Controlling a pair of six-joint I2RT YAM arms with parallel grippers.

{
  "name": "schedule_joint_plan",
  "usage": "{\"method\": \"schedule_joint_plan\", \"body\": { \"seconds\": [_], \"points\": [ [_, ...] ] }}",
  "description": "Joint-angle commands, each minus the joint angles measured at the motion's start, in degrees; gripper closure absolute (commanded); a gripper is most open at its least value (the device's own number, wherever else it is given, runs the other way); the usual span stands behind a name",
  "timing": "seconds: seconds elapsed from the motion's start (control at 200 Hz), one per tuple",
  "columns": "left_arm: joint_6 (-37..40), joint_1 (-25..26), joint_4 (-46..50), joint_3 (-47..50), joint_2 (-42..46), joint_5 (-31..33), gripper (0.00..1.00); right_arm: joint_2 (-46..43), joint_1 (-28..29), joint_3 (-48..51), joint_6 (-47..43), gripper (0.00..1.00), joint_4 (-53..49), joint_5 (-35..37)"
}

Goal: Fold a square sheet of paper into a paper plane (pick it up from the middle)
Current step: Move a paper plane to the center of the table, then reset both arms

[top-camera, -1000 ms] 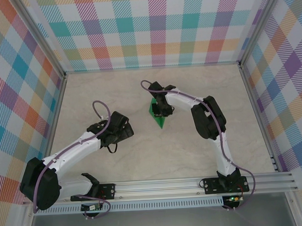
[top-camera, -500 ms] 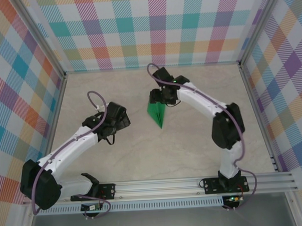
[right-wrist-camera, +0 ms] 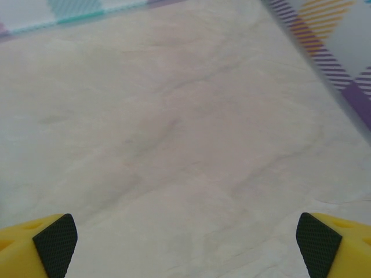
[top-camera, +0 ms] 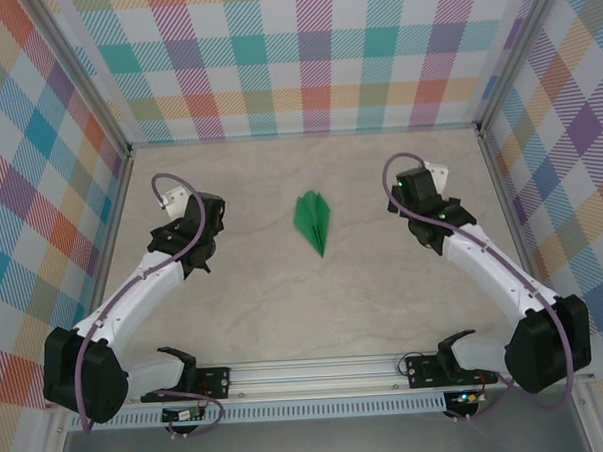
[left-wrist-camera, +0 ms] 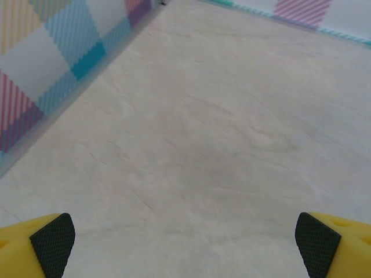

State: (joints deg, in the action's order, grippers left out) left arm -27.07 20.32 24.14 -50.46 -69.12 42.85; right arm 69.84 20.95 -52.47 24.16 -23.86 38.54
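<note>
The left gripper (left-wrist-camera: 185,240) and right gripper (right-wrist-camera: 185,240) both gape wide, holding nothing, with the paper plane (top-camera: 314,221) on the table (top-camera: 285,297) between them, well apart from each.

Beige marble-look tabletop (top-camera: 285,297), pastel plaid walls (top-camera: 315,65) on three sides, aluminium rail (top-camera: 328,370) along near edge, even light.
</note>
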Motion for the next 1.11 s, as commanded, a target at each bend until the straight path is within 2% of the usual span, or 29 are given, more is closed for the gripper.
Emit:
{"method": "schedule_joint_plan", "body": {
  "seconds": [0.0, 0.095, 0.21, 0.311, 0.526, 0.776, 0.887, 1.102],
  "points": [
    [8.01, -2.35, -13.31, 5.38, 0.06, 5.24, 0.0, -3.25, -2.48, 7.57, -5.85, 0.0, 14.12, 3.56],
    [13.84, -4.2, -24.44, 11.64, 0.92, 2.54, 0.0, -2.76, -3.93, 12.29, -8.16, 0.0, 19.52, 3.38],
    [18.71, -6.28, -31.62, 16.08, 0.74, -2.48, 0.0, -1.46, -4.49, 17.1, -12.87, 0.0, 28.48, 2.48],
    [23.46, -7.77, -40.66, 20.7, 0.21, -8.53, 0.0, -0.7, -5.59, 20.96, -16.51, 0.0, 36.98, -3.42],
    [27.48, -11.27, -58.93, 27.62, -2.55, -22.14, 0.0, 2.12, -10.4, 25.89, -18.85, 0.0, 50.06, -15.61],
    [29.89, -12.81, -66.24, 28.4, -10.6, -30.27, 0.0, 7.59, -13.46, 27.84, -22.36, 0.0, 57.93, -21.83],
    [30.07, -12.97, -71.71, 29.02, -15.92, -31.14, 0.0, 8.64, -14.43, 28.21, -23.14, 0.0, 59.54, -23.85],
    [29.27, -13.84, -73.31, 28.02, -20.21, -31.68, 0.0, 13.79, -17.3, 29.72, -22.76, 0.0, 68.92, -27.8]
  ]
}}
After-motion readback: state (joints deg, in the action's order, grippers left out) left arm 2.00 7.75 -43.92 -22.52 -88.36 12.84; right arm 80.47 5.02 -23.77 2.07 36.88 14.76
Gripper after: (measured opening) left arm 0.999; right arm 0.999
